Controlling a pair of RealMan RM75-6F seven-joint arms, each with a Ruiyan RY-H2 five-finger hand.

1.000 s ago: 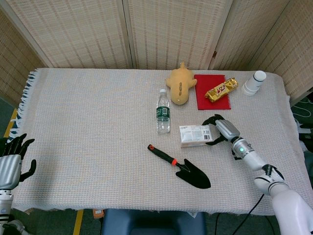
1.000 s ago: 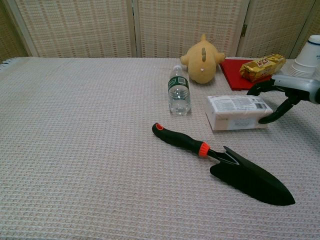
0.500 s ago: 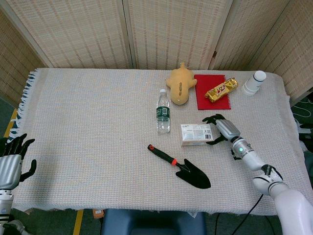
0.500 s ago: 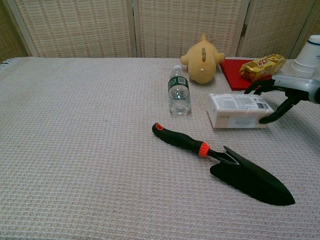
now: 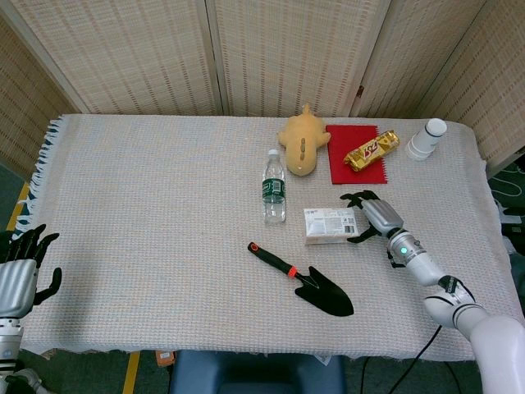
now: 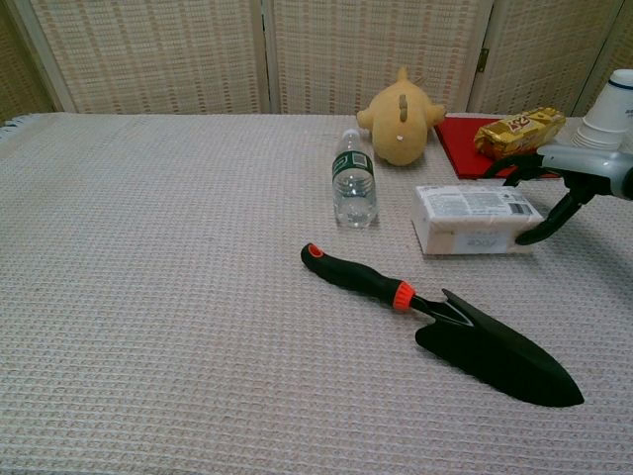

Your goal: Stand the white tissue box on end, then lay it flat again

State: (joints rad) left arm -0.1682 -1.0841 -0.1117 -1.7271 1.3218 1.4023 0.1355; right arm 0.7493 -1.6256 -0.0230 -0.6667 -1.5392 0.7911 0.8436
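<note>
Tissue box (image 5: 330, 226) nudged right, flat, right hand (image 5: 371, 217) open at its end.

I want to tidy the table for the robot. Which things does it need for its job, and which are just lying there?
Needed: white tissue box, right hand at its end.

Just lying there: water bottle, trowel, yellow plush toy, red notebook, snack pack, paper cups, left hand.

White tissue box (image 5: 330, 225); black trowel (image 5: 301, 280), orange-banded handle; yellow plush (image 5: 301, 140); red notebook (image 5: 353, 156); beige waffle-weave cloth (image 5: 148, 213).
</note>
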